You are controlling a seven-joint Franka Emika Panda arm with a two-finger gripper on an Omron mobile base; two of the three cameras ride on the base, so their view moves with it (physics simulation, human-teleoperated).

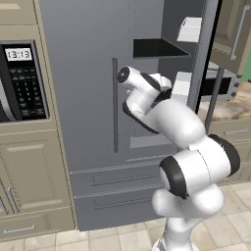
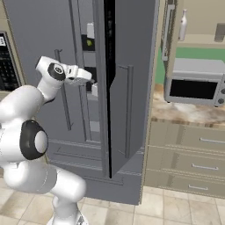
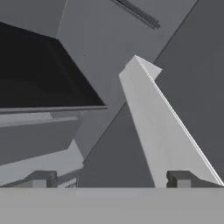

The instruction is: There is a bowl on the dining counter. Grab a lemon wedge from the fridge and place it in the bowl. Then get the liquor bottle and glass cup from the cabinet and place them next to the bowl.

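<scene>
With its right-hand door swung only partway, the fridge (image 2: 127, 88) stands open as the white arm reaches its gripper (image 2: 88, 75) toward the gap between the doors, jaws released and holding nothing. The first step of the task appears to be in hand: fetching the lemon wedge for the bowl. A small yellow-green spot (image 2: 89, 42) sits on an upper shelf inside the fridge, seen from the right base camera; it may be the lemon wedge, though it is too small to say for sure. If so, the next move likely calls for the hand to push the door further open from its inner side before closing on the fruit.

From the left base camera the fridge's closed left door (image 1: 88, 83) and its long bar handle (image 1: 115, 105) fill the front, with white door shelves (image 1: 189, 29) visible past the arm. The right base camera adds the wall cabinet (image 2: 195, 22), standing open, with the liquor bottle (image 2: 183, 25) upright on its shelf above a toaster oven (image 2: 195, 85) on the worktop. The hand camera looks along a white door shelf (image 3: 162, 131) beside the dark interior.
</scene>
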